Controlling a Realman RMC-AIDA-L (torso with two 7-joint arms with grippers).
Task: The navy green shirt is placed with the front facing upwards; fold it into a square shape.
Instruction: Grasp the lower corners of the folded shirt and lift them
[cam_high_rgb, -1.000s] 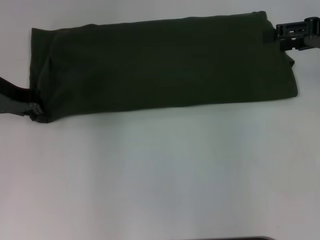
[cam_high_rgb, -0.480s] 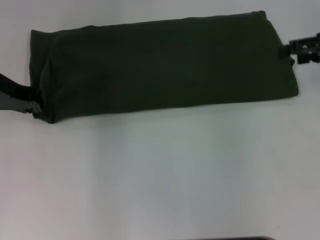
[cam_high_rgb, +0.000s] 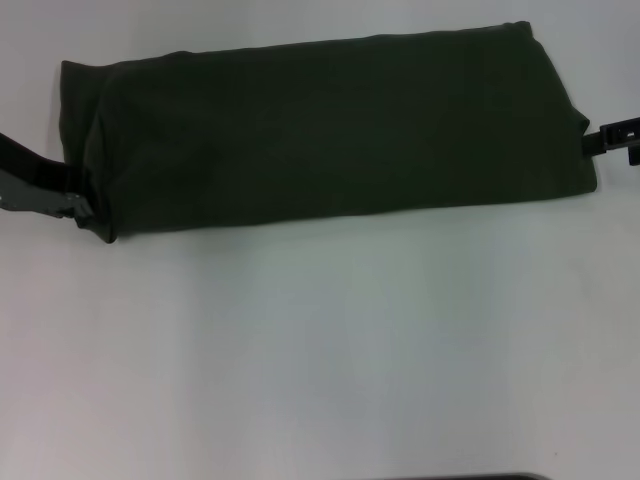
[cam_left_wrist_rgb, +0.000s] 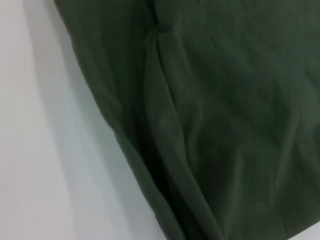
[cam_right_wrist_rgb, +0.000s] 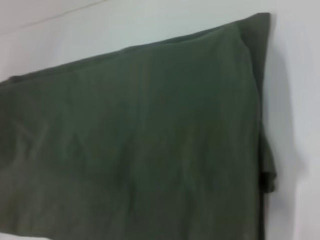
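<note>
Since the earlier frame, right pincer (cam_high_rgb: 618, 138) had lowered to one end of the navy green shirt (cam_high_rgb: 320, 130); left pincer (cam_high_rgb: 72, 205) touched its opposite end. Long axis ran between them; jaw states indiscernible.

Both claws' fingers cut off

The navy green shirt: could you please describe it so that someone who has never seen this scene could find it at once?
On the white table, look to the far half in the head view. The navy green shirt lies there folded into a long dark olive band, running between the left gripper at one end and the right gripper at the other. It is the only cloth there, plain, with no lettering showing.
</note>
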